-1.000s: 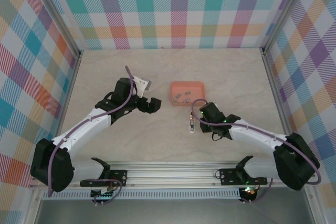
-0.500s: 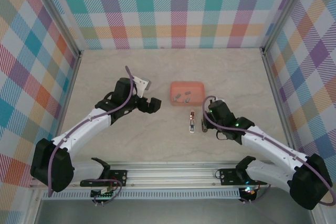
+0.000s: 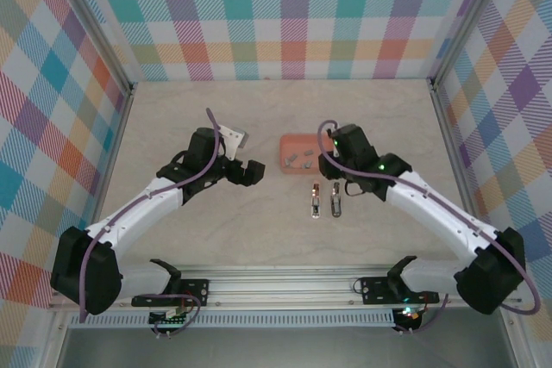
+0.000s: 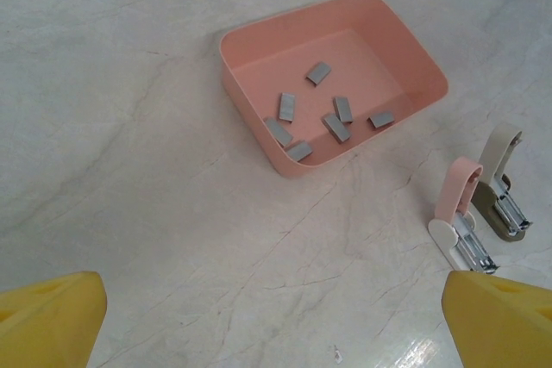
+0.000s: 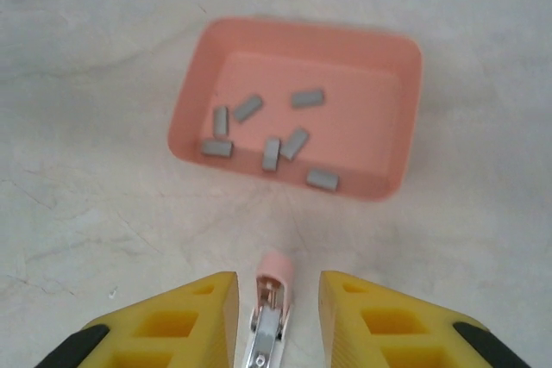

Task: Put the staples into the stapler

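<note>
The coral-pink tray (image 3: 297, 139) (image 4: 259, 127) (image 5: 302, 28) holds the staples (image 3: 297, 159) (image 4: 336, 127) (image 5: 272, 152), several short grey strips lying loose. Just in front of it two staplers lie hinged open on the table, a pink one (image 3: 316, 200) (image 4: 457, 213) (image 5: 276, 269) and a beige one (image 3: 336, 202) (image 4: 498, 183). My right gripper (image 3: 330, 177) (image 5: 276, 286) hovers by the tray's near right corner. It is open, the pink stapler's tip showing between the yellow fingers with a gap on each side. My left gripper (image 3: 250, 171) (image 4: 276, 325) stands wide open left of the tray, holding nothing.
Bare marbled tabletop (image 3: 216, 239) stretches left of and in front of the staplers. Checked walls with metal posts (image 3: 129, 92) close in the left, back and right sides. The mounting rail (image 3: 285, 282) runs along the near edge.
My right arm has swung from the near right up towards the tray. A beige stapler now shows beside the pink one. The left arm has not moved.
</note>
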Available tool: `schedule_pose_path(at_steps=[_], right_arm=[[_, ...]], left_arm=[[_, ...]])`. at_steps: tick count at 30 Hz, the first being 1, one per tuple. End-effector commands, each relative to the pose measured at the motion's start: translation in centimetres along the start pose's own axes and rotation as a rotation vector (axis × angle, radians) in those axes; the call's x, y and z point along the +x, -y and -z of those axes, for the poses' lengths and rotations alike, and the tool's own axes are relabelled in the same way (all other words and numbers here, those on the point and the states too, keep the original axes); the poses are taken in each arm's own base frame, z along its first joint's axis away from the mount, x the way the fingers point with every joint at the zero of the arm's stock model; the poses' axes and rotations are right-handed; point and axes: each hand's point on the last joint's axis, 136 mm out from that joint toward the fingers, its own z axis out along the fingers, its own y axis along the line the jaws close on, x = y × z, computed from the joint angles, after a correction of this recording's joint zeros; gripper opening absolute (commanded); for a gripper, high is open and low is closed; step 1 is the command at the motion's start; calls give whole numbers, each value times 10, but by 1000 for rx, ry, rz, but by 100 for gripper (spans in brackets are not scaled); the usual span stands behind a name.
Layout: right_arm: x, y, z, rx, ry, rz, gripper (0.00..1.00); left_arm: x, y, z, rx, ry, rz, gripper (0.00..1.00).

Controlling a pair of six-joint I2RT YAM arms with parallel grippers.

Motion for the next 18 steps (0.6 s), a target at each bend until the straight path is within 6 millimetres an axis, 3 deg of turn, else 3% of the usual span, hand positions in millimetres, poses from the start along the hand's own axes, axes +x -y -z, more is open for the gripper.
schedule_pose_path(at_steps=[1,4,11,18], right_arm=[[-20,-7,-5,-38,-15,226,32],[-42,-11,-12,-106,-26,353,33],[-83,5,-33,-299,-4,542,35],[-93,5,-55,-493,4,824,35]], left_arm=[[-8,1,-1,-3,24,-4,100],[-7,3,-1,10,23,-13,100],[-9,-4,4,-40,30,-31,100],[-4,-5,-1,-39,15,-32,100]])
